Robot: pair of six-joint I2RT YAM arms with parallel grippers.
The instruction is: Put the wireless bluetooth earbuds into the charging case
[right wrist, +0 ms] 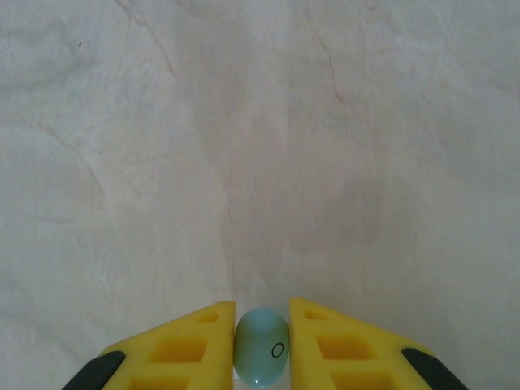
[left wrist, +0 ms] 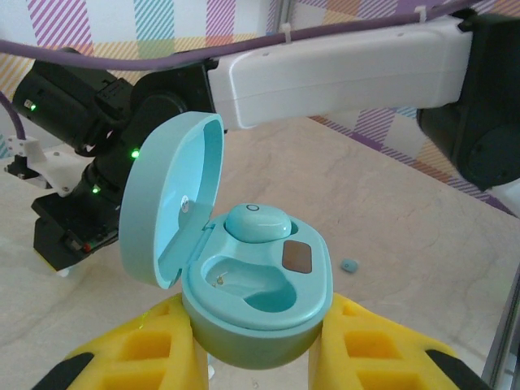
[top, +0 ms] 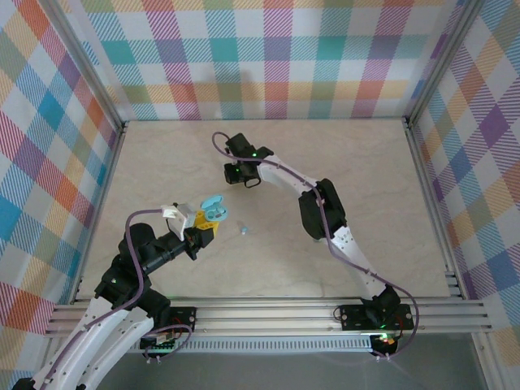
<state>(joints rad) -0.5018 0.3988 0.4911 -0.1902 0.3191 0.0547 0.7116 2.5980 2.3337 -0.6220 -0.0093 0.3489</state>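
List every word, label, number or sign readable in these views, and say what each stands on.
"O": a small dark ring on the seated earbud in the open charging case.
"O": the same ring on the held earbud, pinched in the right end effector.
Brown patch inside the case: nothing printed on it that I can make out.
No words, brands or numbers are readable.
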